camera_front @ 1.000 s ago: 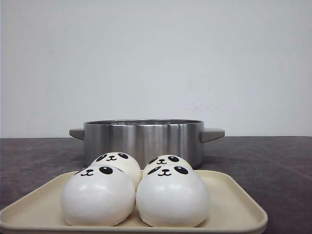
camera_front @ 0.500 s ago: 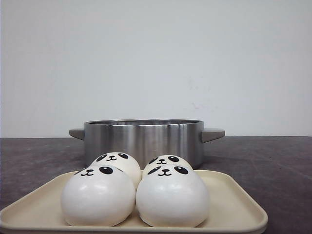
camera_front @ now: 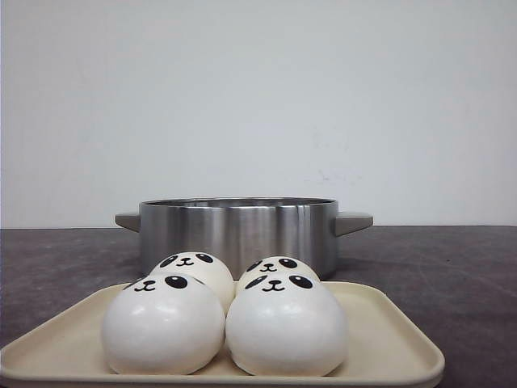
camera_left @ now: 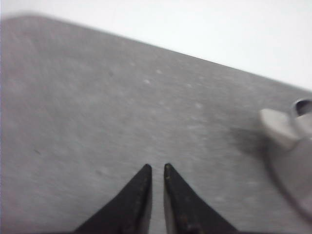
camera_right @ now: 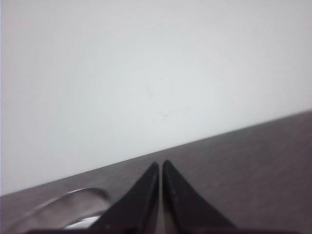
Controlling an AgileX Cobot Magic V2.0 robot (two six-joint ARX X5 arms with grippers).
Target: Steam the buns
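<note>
Four buns are packed touching on a cream tray, pot at 12 o'clock just behind. Left gripper and right gripper are seen nearly closed, empty, above bare table.

Even, soft room light with the front view sharp, pale reflections streaking the steel pot, a faint shadow beside it, both wrist views blurred.

Plain white wall behind dark gray tabletop, even light.
</note>
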